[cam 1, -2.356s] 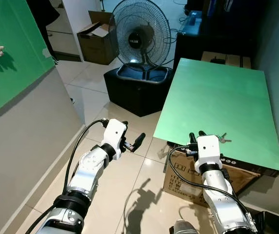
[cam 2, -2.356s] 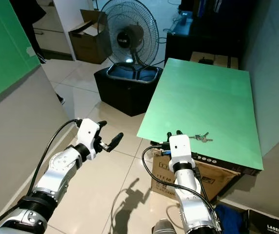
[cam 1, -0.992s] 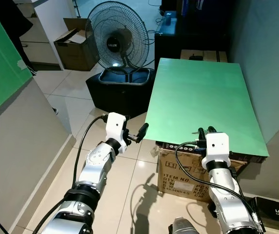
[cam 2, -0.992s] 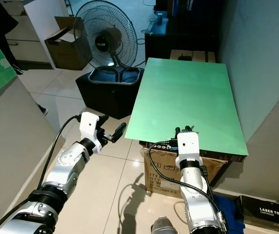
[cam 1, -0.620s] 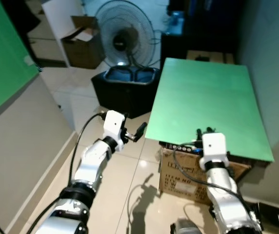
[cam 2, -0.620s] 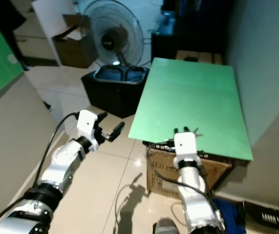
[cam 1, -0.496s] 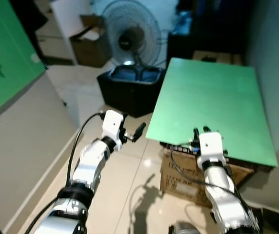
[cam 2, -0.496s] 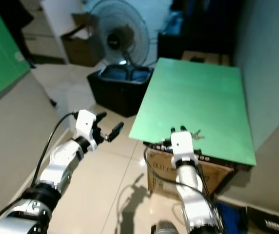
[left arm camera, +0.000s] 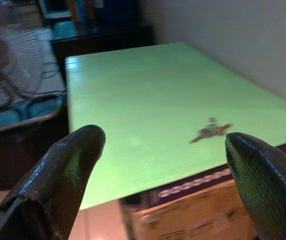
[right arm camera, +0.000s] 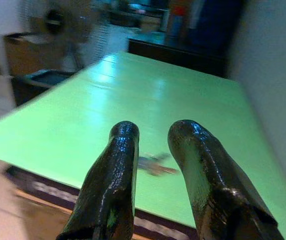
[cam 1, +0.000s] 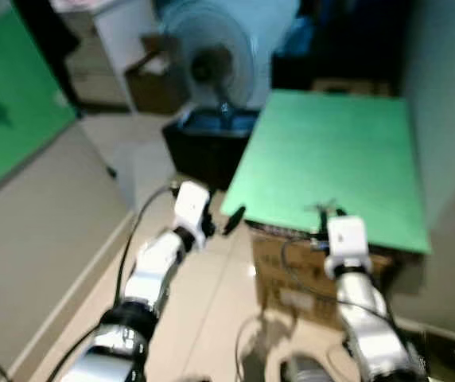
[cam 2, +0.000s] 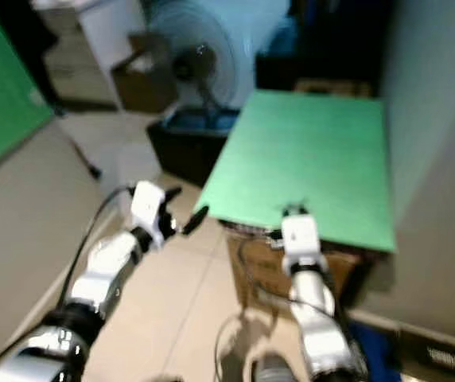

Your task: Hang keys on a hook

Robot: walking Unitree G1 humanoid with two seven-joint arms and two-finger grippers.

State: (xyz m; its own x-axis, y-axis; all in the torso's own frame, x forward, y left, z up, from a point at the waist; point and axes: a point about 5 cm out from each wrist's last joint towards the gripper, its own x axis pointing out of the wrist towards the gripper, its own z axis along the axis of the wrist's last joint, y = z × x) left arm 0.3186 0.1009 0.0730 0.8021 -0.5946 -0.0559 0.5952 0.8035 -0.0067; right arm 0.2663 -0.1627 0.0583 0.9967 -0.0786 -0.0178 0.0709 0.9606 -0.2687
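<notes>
The keys (left arm camera: pixel 210 132) lie on the green tabletop (cam 1: pixel 331 151) near its front edge — just ahead of the right claw (right arm camera: pixel 153 150), fingers narrowly parted, empty. The left claw (left arm camera: pixel 163 165) hangs wide open, empty.

Blurred fan (cam 1: pixel 221 60), green tabletop (cam 1: pixel 331 159) on cardboard box (cam 1: pixel 291 274).

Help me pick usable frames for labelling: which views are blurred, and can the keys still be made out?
Left eye and right eye views: heavy motion blur, the fan smeared. Left wrist view: sharpest, keys readable on the green board. Right wrist view: soft, keys a blur between the right gripper's fingers.
</notes>
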